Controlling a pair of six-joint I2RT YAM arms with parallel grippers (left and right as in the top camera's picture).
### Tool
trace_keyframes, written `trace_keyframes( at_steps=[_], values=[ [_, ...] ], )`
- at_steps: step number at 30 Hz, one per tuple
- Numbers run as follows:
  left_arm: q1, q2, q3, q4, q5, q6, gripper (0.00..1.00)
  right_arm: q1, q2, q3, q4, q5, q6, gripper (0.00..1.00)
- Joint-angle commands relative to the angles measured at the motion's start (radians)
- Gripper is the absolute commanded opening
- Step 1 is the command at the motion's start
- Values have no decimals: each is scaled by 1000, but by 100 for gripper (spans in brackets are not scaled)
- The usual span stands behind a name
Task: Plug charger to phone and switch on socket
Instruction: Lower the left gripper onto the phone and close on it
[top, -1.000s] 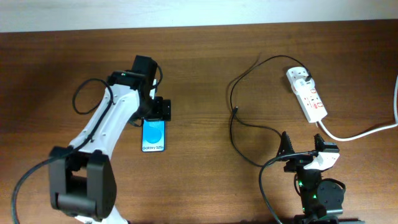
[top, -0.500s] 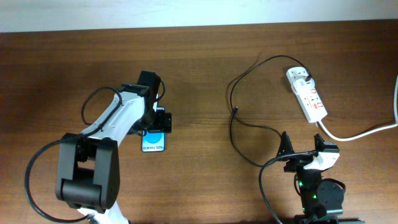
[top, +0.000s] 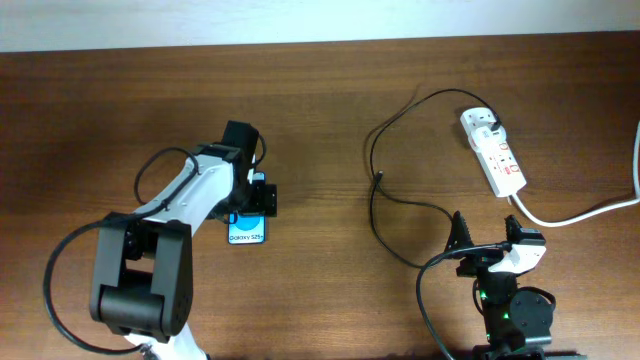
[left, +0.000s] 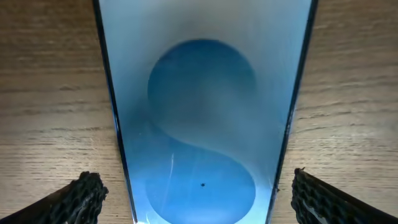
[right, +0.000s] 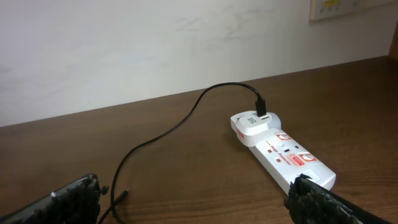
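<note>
Left tool (left: 202, 198) advanced over phone (left: 202, 93), fingers (left: 84, 199) clear of both edges.

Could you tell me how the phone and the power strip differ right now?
The phone has a blue screen with black edges; the power strip is white with red markings. The phone sits between the fingers of the open left gripper; the power strip lies diagonally, untouched. The charger is plugged into the power strip, not the phone. Both lie flat on the table.

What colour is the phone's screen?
The phone screen is blue with a round swirl; left wrist view.
</note>
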Motion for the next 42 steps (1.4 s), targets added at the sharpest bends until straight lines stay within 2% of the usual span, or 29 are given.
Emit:
trace_keyframes(
  at_steps=[1,18,23,27,28,30,34,35,37,42],
  values=[
    [-2,12,-25,21,-7,1,99,-5,-6,-9,-1,11,-7,98],
    [-2,29,-75,107,-6,1,99,-5,-6,-9,-1,11,-7,98],
    [-2,77,-81,78,-6,1,100,-5,-6,-9,-1,11,-7,98],
    [-2,77,-82,48,-6,1,85,-5,-6,-9,-1,11,-7,98],
    [-2,77,-82,47,-6,1,83,-5,-6,-9,-1,11,-7,98],
    [-2,77,-82,47,-6,1,74,-5,-6,-9,-1,11,-7,98],
    [-2,77,-82,47,-6,1,69,-5,-6,-9,-1,11,-7,98],
    [-2,77,-82,48,-6,1,64,-5,-6,-9,-1,11,-7,98],
    [-2,77,-81,47,-6,1,60,-5,-6,-9,-1,11,-7,98],
    [-2,77,13,-13,-6,1,57,-5,-6,-9,-1,11,-7,98]
  ],
)
